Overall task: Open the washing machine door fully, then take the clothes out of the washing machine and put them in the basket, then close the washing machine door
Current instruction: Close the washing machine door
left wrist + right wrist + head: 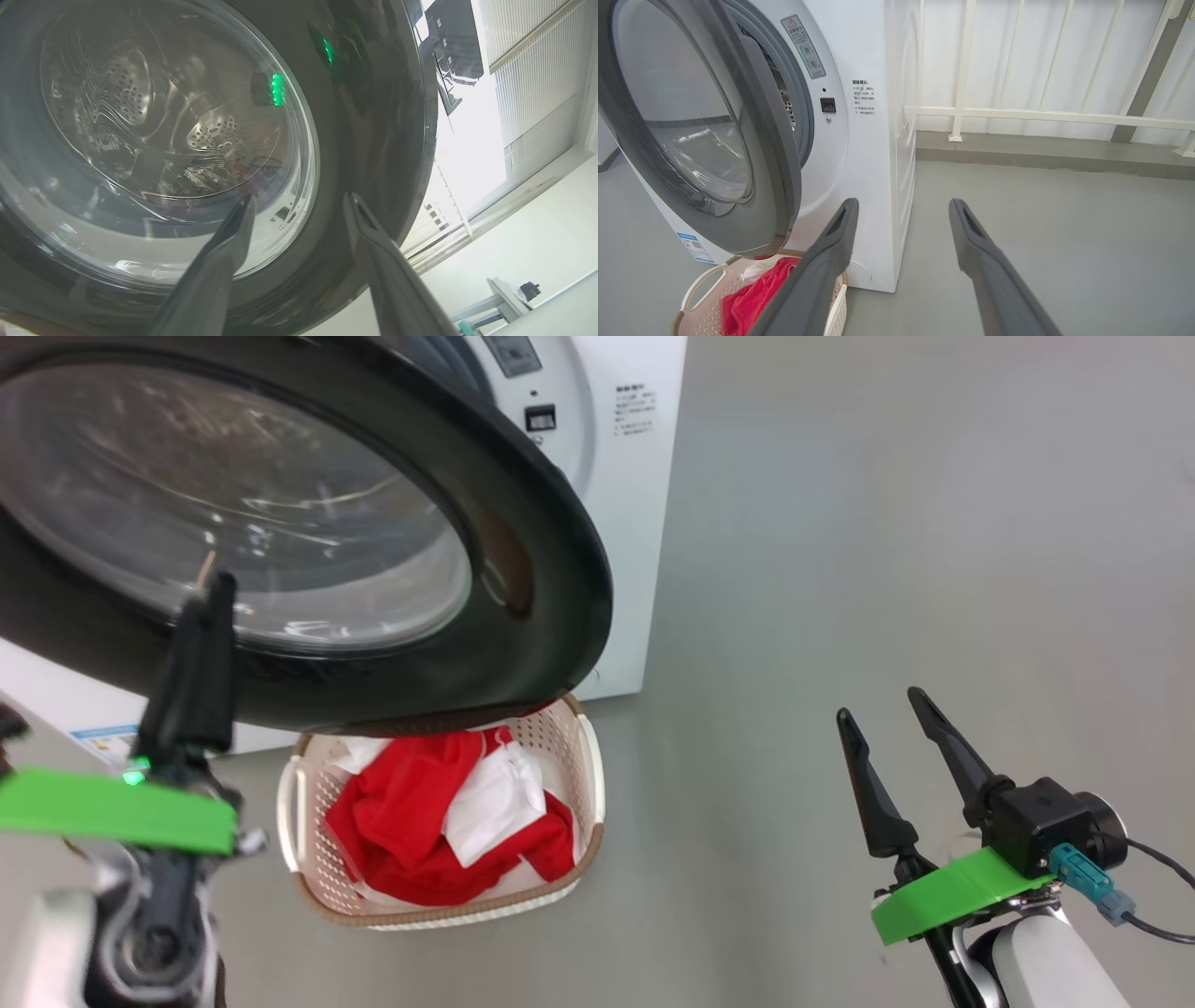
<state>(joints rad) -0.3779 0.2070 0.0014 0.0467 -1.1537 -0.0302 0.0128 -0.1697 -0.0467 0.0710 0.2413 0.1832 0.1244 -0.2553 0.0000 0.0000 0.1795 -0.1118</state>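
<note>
The washing machine door (523, 569), with its black rim and bulging glass, stands part open, swung out over the basket (590, 775). Behind it is the white washing machine (625, 523). Red and white clothes (401, 821) lie heaped in the cream basket on the floor. My left gripper (217, 588) is open, its fingers pointing up close before the door's glass (177, 116), holding nothing. In the left wrist view the left gripper (300, 199) straddles the edge between glass and rim. My right gripper (880, 705) is open and empty, off to the right over the floor.
In the right wrist view the door (775, 154) hangs ajar from the machine (873, 186), with the basket (698, 284) and clothes (756, 298) below it. A white railing (966, 70) and a low kerb run behind. Grey floor (887, 523) spreads to the right.
</note>
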